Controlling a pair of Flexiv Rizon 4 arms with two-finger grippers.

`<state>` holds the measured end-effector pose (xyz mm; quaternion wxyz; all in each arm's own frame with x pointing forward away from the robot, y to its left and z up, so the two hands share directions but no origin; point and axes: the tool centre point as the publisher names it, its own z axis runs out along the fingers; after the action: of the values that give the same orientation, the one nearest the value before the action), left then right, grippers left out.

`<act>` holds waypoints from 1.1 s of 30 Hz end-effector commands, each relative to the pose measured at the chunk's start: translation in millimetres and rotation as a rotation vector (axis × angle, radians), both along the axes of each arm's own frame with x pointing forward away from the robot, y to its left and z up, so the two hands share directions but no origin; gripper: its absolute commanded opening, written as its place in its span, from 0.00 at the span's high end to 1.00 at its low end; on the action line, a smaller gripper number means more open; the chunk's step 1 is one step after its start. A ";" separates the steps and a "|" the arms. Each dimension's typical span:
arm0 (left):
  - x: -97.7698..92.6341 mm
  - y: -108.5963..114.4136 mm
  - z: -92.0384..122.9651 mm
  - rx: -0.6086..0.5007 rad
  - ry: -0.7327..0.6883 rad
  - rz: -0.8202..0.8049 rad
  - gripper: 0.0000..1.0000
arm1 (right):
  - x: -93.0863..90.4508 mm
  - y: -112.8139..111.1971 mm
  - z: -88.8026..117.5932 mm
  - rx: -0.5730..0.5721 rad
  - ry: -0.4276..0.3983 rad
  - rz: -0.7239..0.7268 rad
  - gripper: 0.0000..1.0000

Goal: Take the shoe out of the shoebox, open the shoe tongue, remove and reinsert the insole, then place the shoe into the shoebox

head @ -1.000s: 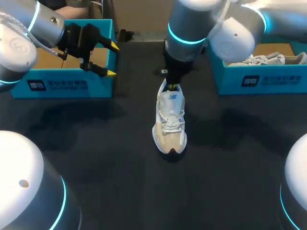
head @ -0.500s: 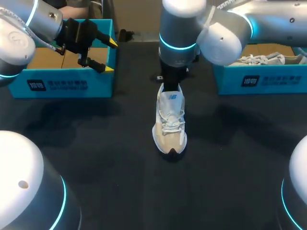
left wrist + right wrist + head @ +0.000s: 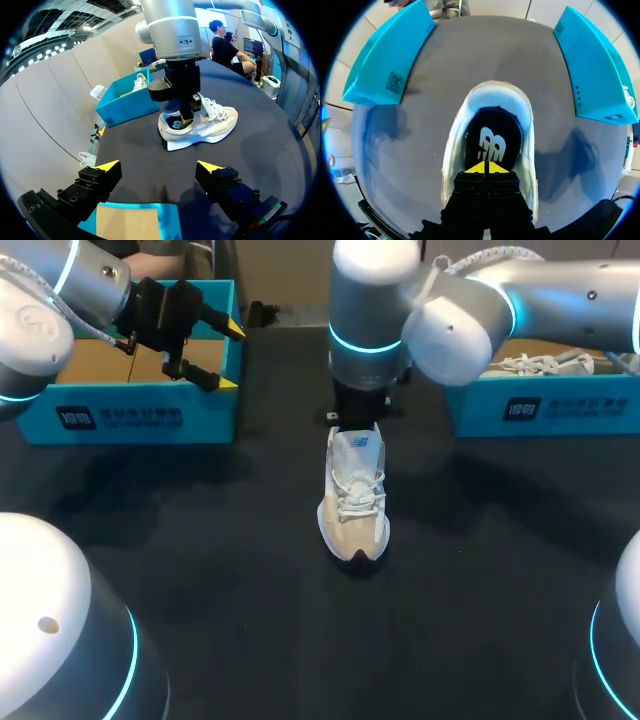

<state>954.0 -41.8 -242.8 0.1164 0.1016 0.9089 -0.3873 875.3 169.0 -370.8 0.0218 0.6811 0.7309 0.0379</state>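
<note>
Shoe (image 3: 352, 495) sits mid-worktop. Right hand (image 3: 484, 167), fingers pressed together and empty, is in its heel opening; left hand (image 3: 157, 166) gapes near the far-left corner. Insole (image 3: 492, 135) looks thin and floppy: pinch its heel edge.

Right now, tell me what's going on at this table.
The shoe stands on the table between the left box and right box. The right tool is down in its heel opening, tips closed together over the insole; whether it grips it, I cannot tell. The left tool hangs open and empty above the left box.
</note>
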 end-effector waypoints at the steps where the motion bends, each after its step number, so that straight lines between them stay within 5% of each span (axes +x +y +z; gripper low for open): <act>1: 0.7 -0.3 0.1 0.002 0.001 -0.001 0.00 | 5.8 4.3 -17.6 0.008 0.029 0.005 1.00; 7: 0.7 -0.3 0.1 0.002 0.001 -0.001 0.00 | 6.5 1.4 -25.0 0.012 0.027 0.007 1.00; 15: 0.7 -0.3 0.1 0.002 0.001 -0.001 0.00 | 4.6 -2.3 -8.1 -0.010 -0.021 0.007 1.00; 26: 0.7 -0.3 0.1 0.002 0.001 -0.001 0.00 | 33.1 -14.0 -13.0 -0.134 -0.093 0.042 1.00; 33: 0.7 -0.3 0.1 0.002 0.001 -0.001 0.00 | 45.7 -10.1 -30.9 -0.101 -0.099 0.092 1.00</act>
<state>954.0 -41.7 -242.7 0.1164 0.1016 0.9089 -0.3873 912.6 154.2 -388.7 0.0985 0.6435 0.7582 0.0371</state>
